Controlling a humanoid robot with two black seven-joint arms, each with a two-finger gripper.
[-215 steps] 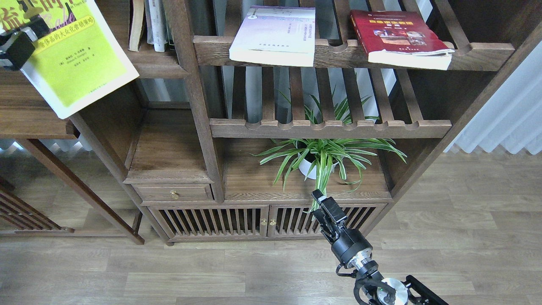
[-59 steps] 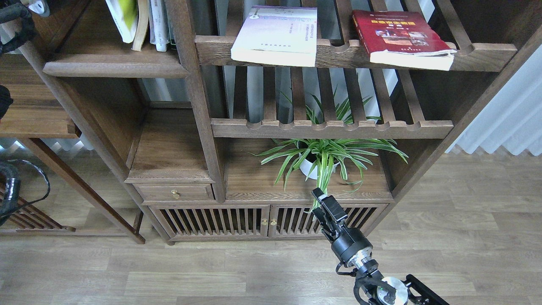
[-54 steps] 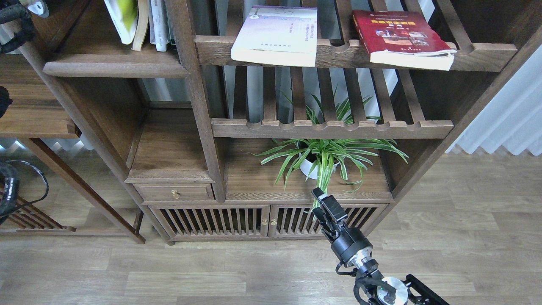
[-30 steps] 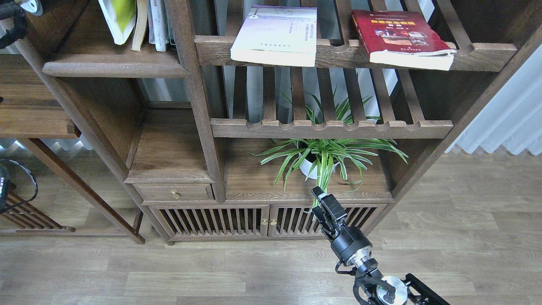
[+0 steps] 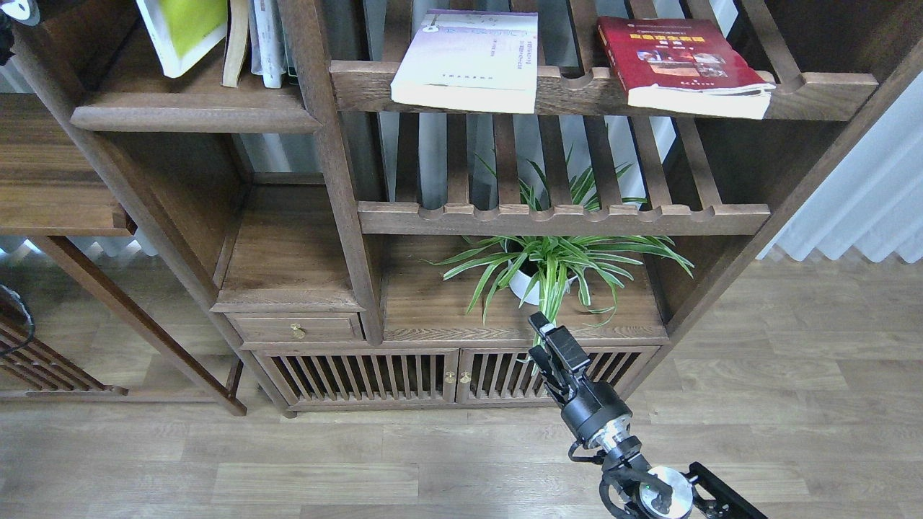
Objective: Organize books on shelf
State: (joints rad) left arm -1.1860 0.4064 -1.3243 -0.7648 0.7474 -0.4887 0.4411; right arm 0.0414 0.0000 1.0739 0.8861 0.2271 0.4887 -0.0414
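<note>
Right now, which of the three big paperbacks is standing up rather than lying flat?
The yellow-green book, on the solid shelf at upper left beside other upright books. The lavender-white book and dark red book both lie flat, cover up, on the slatted rack.

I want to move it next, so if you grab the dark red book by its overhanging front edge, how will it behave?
The dark red book looks like a thin paperback with curled lower pages, so it will probably sag if pinched at one edge. It lies on the slatted rack, overhanging the rail, so a push may tip it forward. The glossy cover could be slippery.

Right end effector (image 5: 544,339) raised, pointing up-left; finger gap unclear.
</note>
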